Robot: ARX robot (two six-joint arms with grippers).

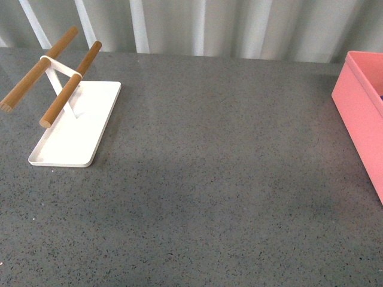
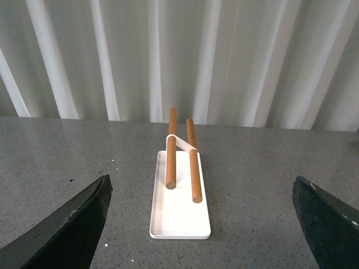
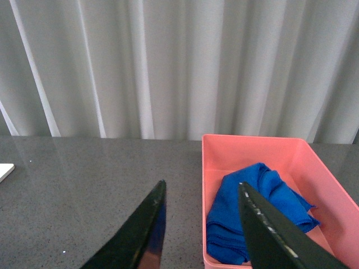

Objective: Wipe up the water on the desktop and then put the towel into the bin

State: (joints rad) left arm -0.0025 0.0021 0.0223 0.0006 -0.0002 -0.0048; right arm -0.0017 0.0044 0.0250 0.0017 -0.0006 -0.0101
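The blue towel (image 3: 255,207) lies crumpled inside the pink bin (image 3: 255,145), seen in the right wrist view. The bin's near wall (image 1: 359,113) shows at the right edge of the front view; the towel is hidden there. The dark grey speckled desktop (image 1: 209,179) looks dry, with no water visible. My right gripper (image 3: 199,193) is open and empty, above the desktop by the bin's near corner. My left gripper (image 2: 202,193) is wide open and empty, facing the white tray. Neither arm shows in the front view.
A flat white tray (image 1: 75,128) with two wooden bars (image 1: 69,84) on a white stand sits at the far left; it also shows in the left wrist view (image 2: 179,210). A pale pleated curtain (image 1: 209,27) hangs behind the desktop's far edge.
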